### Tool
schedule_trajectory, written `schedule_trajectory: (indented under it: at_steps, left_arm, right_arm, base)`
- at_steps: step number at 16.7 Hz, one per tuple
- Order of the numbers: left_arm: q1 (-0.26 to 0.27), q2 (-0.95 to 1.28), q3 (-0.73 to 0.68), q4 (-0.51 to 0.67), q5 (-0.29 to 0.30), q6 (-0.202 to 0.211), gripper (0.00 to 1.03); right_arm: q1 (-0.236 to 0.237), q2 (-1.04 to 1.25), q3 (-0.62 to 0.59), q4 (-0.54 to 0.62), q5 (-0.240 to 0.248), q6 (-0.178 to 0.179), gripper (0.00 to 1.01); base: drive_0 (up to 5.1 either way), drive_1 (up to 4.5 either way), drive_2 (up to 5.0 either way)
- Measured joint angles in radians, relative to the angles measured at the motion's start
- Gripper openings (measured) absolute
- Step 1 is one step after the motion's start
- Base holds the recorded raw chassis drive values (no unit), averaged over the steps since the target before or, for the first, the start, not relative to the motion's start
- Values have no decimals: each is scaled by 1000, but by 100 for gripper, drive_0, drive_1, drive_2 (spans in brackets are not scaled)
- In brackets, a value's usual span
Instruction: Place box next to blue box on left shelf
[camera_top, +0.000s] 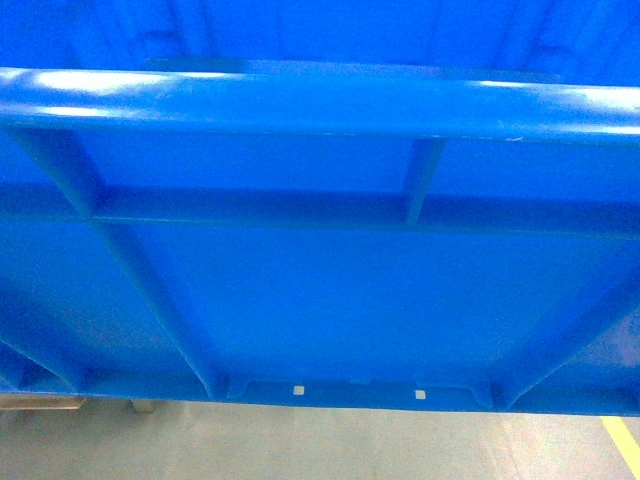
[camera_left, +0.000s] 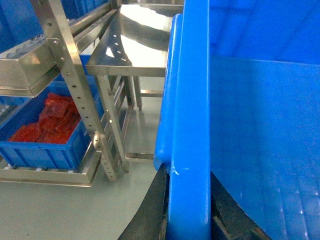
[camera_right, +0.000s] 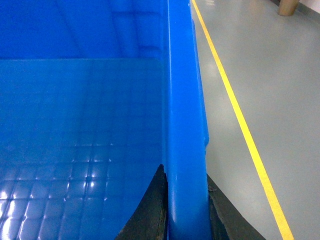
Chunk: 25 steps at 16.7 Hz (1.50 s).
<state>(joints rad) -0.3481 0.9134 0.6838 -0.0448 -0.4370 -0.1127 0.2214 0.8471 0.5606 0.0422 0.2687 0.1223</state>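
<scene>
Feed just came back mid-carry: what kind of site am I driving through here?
Probably a warehouse or factory floor. The left wrist view shows a perforated stainless steel rack holding a blue plastic bin of red items; the right wrist view shows a yellow painted lane line on smooth grey floor.

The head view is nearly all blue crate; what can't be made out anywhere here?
- Head view: the box fills it, hiding both claws and any shelf.
- Left wrist view: the rack is cut off by the edges.
- Right wrist view: a brown object is cut off at the top.
</scene>
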Motion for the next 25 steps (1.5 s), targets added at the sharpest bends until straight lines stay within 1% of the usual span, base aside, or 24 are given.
schedule_trajectory:
  at_steps: [9,25]
  left_arm:
    - [0,0,0,0,0,0,9]
    - [0,0,0,0,2,-2,9]
  right_arm:
    - [0,0,0,1,0,0,10]
    - [0,-3,0,-2,1,0,10]
  base:
    - [0,0,0]
    - [-447,249,249]
